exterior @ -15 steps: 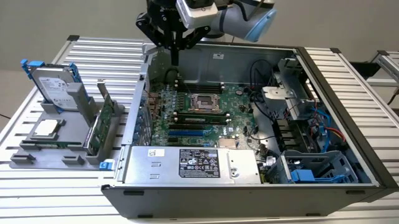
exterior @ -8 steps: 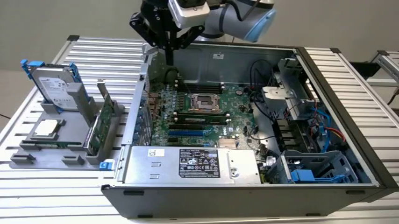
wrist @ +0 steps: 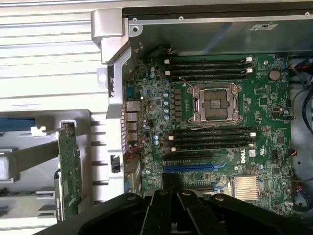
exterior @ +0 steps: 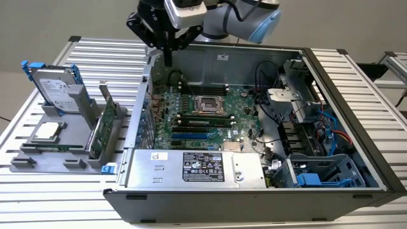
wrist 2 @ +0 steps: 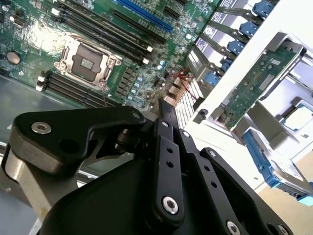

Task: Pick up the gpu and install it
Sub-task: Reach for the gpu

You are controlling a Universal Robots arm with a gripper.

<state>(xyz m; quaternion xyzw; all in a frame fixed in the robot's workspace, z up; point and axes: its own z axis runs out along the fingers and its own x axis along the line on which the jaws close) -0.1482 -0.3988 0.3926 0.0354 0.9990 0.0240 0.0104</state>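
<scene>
Ext. view, L to R. Grey holder (exterior: 76, 164) sits by the bench (exterior: 45, 200) edge at the exterior view's left. Hard drive (exterior: 54, 88) stands upright at holder's back. The gpu (exterior: 102, 125) stands on edge in the slot nearest the PC case (exterior: 254, 205), untouched. Arm comes in from above, wrist pointing straight down. Gripper (exterior: 168, 55) hangs over the case's rear corner nearest the holder, above the motherboard (exterior: 203, 109), well apart from gpu. Claw clenched, fingers together, nothing betw. them. Both wrist views: gpu just outside case wall.
</scene>
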